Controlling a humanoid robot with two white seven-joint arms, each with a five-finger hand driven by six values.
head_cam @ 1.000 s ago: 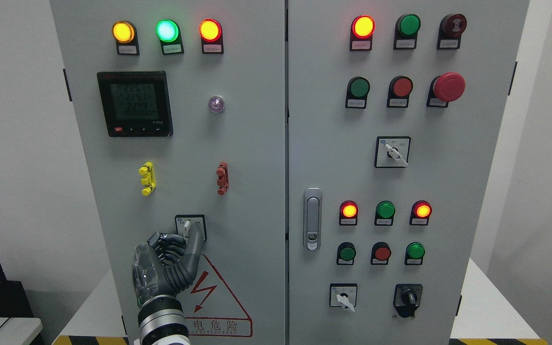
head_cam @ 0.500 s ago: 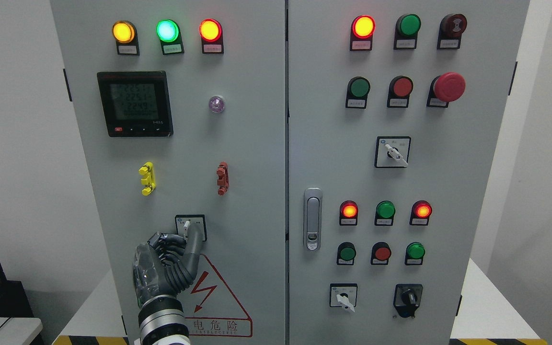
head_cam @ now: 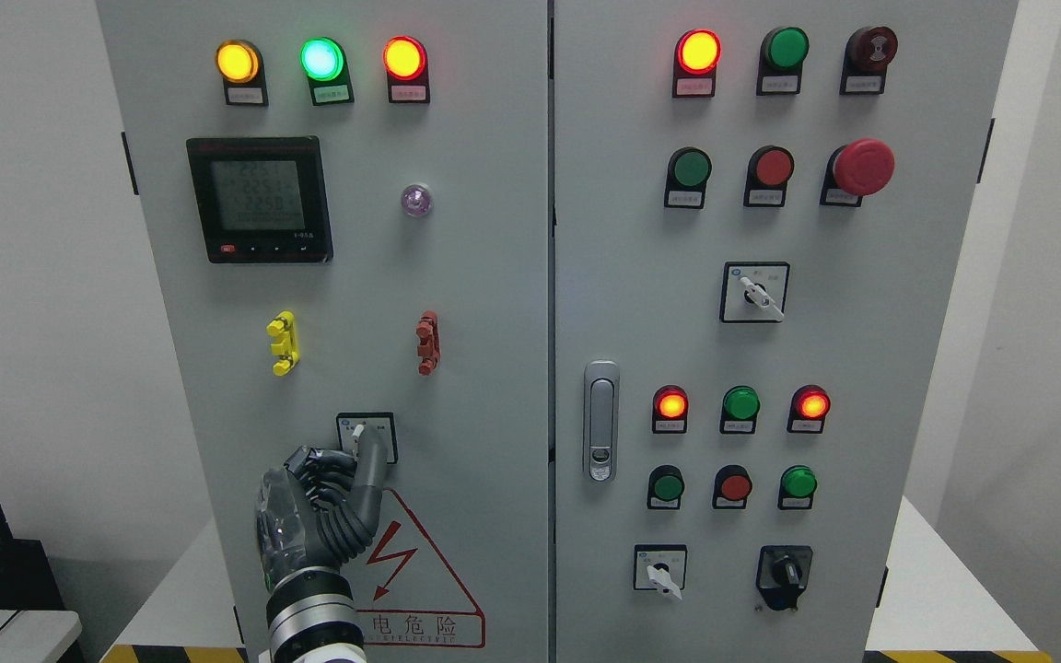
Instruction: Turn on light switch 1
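grey cabinet (head_cam: 494,295); yellow clip (head_cam: 282,343); red clip (head_cam: 427,343).

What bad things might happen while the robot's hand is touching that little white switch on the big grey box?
1. The left hand has only one raised finger against the small white rotary switch, so it may slip off without turning it.
2. Its other fingers are curled close to the grey cabinet door and might scrape it.
3. Its arm covers part of the red lightning warning triangle, a reminder this is live equipment.
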